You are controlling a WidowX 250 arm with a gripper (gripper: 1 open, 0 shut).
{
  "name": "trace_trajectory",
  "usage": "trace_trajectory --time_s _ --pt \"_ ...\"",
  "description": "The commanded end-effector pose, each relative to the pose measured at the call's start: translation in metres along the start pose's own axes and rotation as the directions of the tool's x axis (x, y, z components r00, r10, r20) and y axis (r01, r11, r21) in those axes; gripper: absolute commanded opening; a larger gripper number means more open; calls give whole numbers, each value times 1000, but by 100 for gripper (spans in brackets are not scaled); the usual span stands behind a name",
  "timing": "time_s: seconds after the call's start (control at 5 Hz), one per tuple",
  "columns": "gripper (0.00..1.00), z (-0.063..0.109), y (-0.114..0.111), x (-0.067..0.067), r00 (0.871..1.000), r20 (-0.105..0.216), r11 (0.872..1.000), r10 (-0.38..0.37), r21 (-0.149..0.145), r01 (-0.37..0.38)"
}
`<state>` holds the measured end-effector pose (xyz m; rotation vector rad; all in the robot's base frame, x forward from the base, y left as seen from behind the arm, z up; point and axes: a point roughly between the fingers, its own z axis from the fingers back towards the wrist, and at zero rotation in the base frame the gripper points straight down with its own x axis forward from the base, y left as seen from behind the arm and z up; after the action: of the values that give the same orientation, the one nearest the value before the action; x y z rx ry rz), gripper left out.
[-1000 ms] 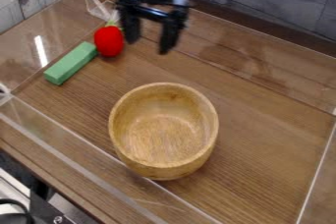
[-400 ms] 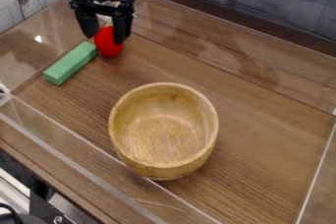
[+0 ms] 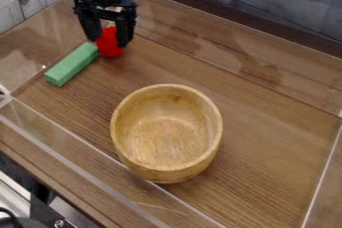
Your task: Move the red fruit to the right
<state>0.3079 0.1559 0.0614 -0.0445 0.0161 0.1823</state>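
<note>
The red fruit (image 3: 111,43) is a small bright red toy lying at the back left of the wooden table, just right of a green block. My gripper (image 3: 107,32) hangs directly over it, black, with its two fingers spread open, one on each side of the fruit. The fruit's upper part is hidden behind the fingers, so I cannot tell whether they touch it.
A green rectangular block (image 3: 71,64) lies slanted to the left of the fruit. A large wooden bowl (image 3: 166,130) stands in the middle front. Clear plastic walls (image 3: 54,162) ring the table along its front and left edges.
The gripper has travelled left from beside the fruit to right above it and come down around it. It stayed open. The fruit, block and bowl have not moved.
</note>
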Motion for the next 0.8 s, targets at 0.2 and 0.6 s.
trace_trajectory --time_s 0.2,0.6 --pt "100 11 17 19 995 86 999 44 28 -47" --pt "100 8 20 22 993 97 997 67 31 -71"
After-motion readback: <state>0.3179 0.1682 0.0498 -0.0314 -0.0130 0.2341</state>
